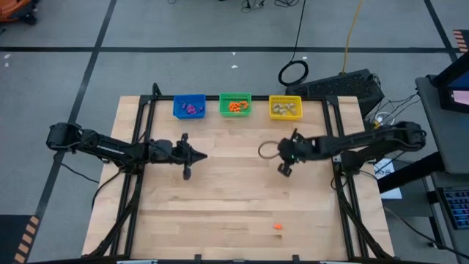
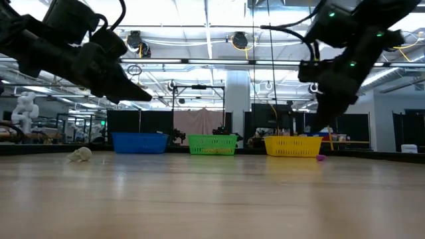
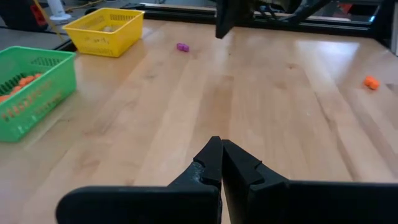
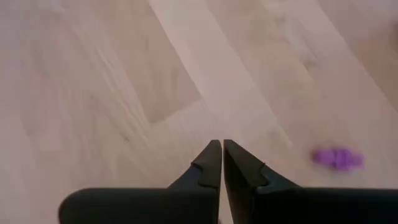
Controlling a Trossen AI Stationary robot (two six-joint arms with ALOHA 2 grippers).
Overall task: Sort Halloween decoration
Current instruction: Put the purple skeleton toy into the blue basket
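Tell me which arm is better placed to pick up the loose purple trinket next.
Right, probably. The right gripper hangs shut just beside the purple trinket on the table. The left gripper, also shut, sits farther off across the table, seeing that trinket only in the distance.

left gripper (image 3: 221, 163) hangs left of centre, fingers pressed together; right gripper (image 4: 222, 163) right of centre, likewise closed, empty

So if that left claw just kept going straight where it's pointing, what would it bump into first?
Probably nothing on the table. The shut left gripper points across bare wood toward the right arm's gripper, hanging beyond. The purple trinket and orange trinket lie off to either side, though depth is unclear.
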